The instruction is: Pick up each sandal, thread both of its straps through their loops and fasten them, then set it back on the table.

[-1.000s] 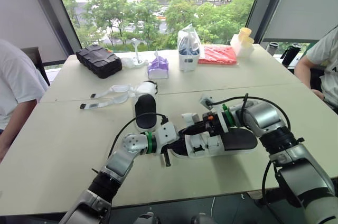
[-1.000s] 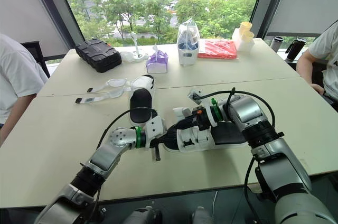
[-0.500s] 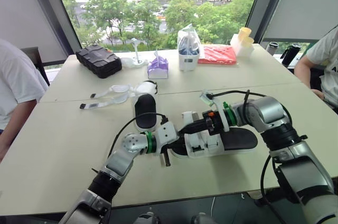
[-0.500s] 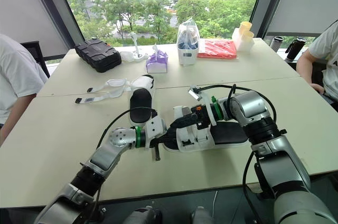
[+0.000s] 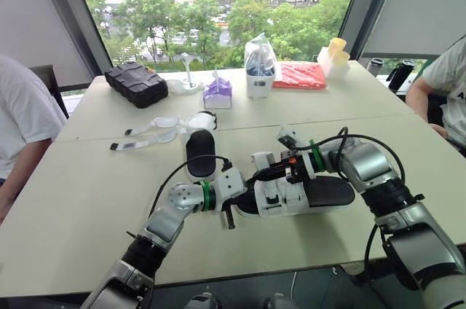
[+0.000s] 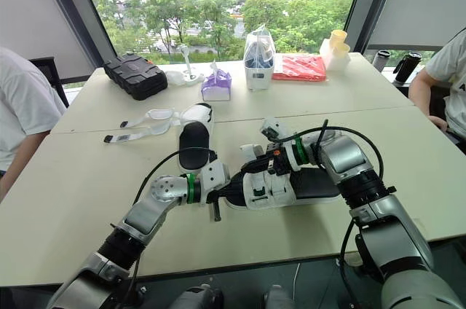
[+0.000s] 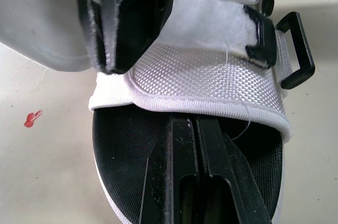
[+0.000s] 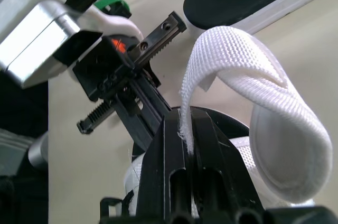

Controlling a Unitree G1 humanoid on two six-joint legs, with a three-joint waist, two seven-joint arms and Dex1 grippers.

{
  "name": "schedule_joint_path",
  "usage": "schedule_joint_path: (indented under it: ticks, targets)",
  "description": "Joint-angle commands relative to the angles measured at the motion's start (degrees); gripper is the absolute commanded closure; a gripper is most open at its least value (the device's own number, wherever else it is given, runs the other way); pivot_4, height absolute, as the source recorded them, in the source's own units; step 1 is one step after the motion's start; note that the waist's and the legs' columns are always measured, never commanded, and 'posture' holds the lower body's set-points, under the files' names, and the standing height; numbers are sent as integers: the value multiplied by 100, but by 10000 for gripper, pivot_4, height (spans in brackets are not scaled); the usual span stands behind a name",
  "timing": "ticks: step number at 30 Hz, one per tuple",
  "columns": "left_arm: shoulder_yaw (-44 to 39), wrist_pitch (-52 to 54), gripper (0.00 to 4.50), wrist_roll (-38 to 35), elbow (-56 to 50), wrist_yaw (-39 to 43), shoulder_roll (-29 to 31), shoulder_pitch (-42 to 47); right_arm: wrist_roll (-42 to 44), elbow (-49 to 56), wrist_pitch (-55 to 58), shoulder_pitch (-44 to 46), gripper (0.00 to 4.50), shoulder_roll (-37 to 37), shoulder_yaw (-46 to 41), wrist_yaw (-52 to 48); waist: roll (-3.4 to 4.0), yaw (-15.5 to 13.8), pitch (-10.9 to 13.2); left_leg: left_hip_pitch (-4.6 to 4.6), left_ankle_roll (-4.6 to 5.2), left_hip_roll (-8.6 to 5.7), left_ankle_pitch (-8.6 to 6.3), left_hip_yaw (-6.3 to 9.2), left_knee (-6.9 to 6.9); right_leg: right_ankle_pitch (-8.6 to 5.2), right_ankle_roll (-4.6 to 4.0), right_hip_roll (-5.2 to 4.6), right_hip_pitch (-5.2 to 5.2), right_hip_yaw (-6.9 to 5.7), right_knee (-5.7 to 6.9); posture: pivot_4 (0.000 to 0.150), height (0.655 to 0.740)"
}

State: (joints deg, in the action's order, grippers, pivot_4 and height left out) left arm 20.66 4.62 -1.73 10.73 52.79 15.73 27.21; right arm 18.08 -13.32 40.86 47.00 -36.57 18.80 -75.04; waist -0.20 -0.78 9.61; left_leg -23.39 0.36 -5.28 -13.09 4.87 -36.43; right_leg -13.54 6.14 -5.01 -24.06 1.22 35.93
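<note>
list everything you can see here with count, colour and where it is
sandal: 1, white with black footbed, between the two grippers
strap: 1, white, looped, held by the right gripper
second sandal: 1, white and black, mid table, straps spread open to the left
case: 1, black, far left of the table
pouch: 1, purple, far side
clear bag: 1, far side, centre
packet: 1, red, far right
cups: one stack, pale yellow, beside the packet
table: 1, beige
person at left: 1, white shirt
person at right: 1, white shirt
left gripper: black fingers shut, over the sandal's footbed
right gripper: black fingers shut on the strap
</note>
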Motion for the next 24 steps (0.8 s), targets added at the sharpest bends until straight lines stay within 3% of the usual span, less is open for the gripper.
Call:
schedule_joint_path:
  ticks: [1,24]
  targets:
    - [115,53,45000,102,88,16,20,-43,-87,380,-246,-63,44507,-100,-23,-114,0,3,0,0,0,0,0,0,0,0,0,0,0,0,0,1500,7400]
    - [117,49,45000,101,82,5,11,-55,-72,997,-417,-460,44507,-31,-199,260,0,-1,0,0,0,0,0,1,0,0,0,-1,1,1,0,1500,7400]
